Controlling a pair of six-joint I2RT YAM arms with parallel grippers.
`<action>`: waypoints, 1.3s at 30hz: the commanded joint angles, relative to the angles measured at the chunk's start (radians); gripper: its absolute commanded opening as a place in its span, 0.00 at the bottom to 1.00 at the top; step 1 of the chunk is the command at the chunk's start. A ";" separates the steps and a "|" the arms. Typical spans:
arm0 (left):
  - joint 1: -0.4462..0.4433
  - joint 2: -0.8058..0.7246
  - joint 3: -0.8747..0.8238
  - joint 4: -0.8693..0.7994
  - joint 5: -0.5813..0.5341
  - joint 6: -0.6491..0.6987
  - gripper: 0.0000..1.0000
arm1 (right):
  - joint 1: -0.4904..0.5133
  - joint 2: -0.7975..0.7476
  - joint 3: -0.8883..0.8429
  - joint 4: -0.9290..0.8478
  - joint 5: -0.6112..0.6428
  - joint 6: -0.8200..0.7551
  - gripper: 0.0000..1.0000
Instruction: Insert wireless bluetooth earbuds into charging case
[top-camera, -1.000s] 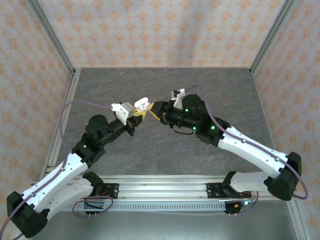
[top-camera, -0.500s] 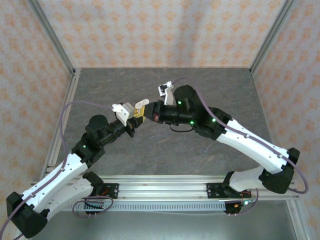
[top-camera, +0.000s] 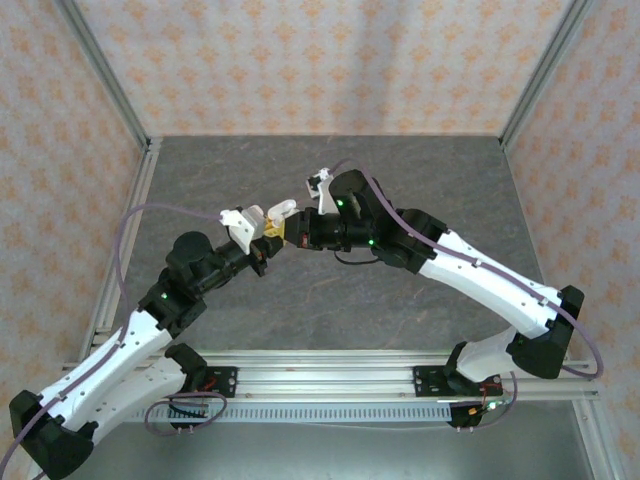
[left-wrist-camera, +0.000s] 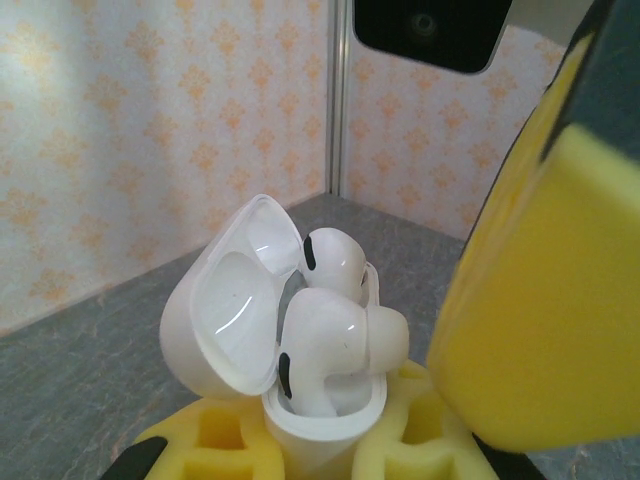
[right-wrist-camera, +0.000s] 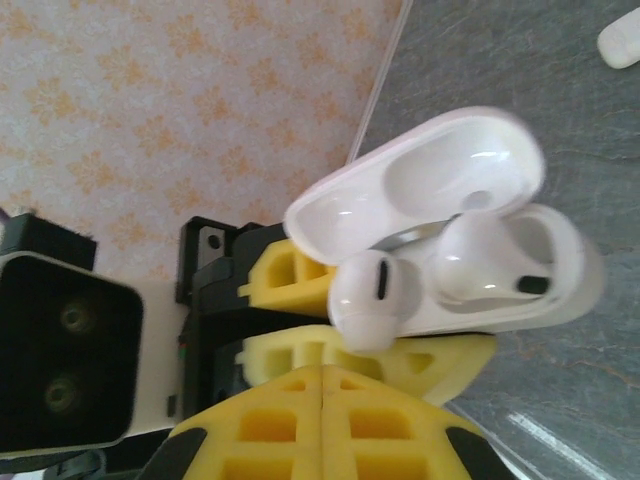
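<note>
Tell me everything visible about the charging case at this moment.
The case is small, rounded and made of glossy white plastic. Its hinged lid is swung open and shows a smooth moulded hollow inside. It is held aloft, base down in the left wrist view, with its lower body clamped between the yellow foam left fingers. Two white earbuds sit in it, and both stand partly proud of their wells rather than fully seated.

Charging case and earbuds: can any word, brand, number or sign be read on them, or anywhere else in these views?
None can be read. The charging case is plain glossy white, and the earbuds are glossy white with small black patches. The walls bear only an ornament pattern, with no letters.
</note>
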 joint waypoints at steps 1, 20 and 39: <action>-0.007 -0.019 0.016 -0.002 0.020 0.003 0.00 | 0.002 -0.010 0.037 -0.041 0.049 -0.032 0.00; -0.008 -0.017 0.014 0.005 0.042 0.000 0.00 | -0.020 -0.015 0.033 -0.028 0.097 -0.016 0.00; -0.007 -0.008 0.052 -0.086 0.176 0.069 0.00 | -0.097 -0.071 0.205 -0.241 0.042 -0.116 0.01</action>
